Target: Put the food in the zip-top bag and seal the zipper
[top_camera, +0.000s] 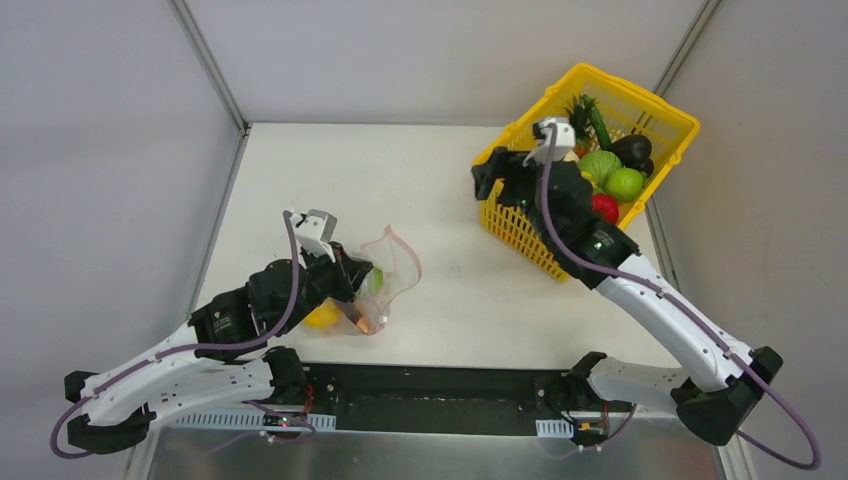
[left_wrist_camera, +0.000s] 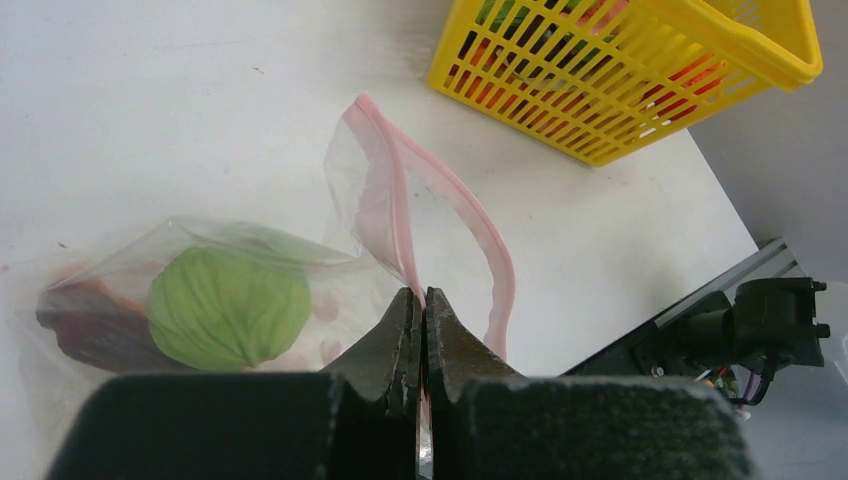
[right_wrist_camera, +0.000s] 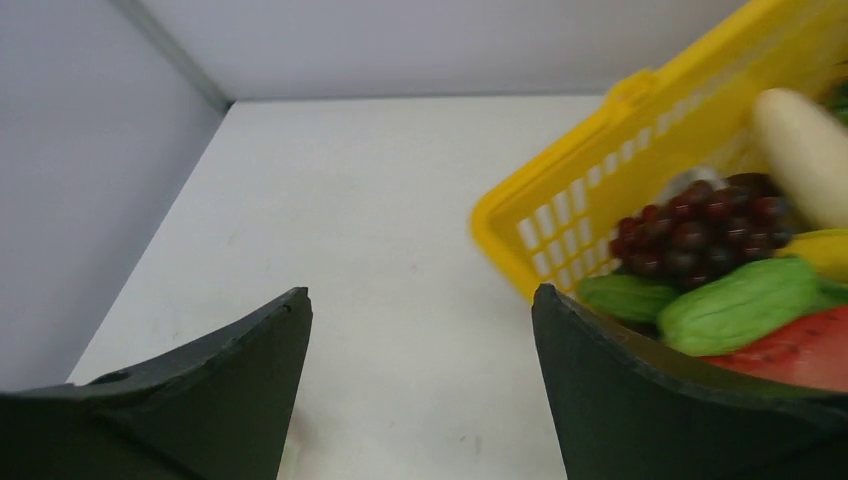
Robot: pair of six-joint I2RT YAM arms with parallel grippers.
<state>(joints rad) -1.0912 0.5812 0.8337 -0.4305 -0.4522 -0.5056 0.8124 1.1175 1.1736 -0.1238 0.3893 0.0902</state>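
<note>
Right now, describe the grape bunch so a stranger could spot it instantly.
Start at the yellow basket, far right on the table. Just inside its wall, beside green vegetables, lies the grape bunch. It alone is a cluster of dark purple beads.

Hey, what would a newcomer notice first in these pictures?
The bright yellow basket piled with toy food at the far right stands out, the right end effector open by its left corner. Near left, the left end effector pinches a clear bag holding a green cabbage.
</note>
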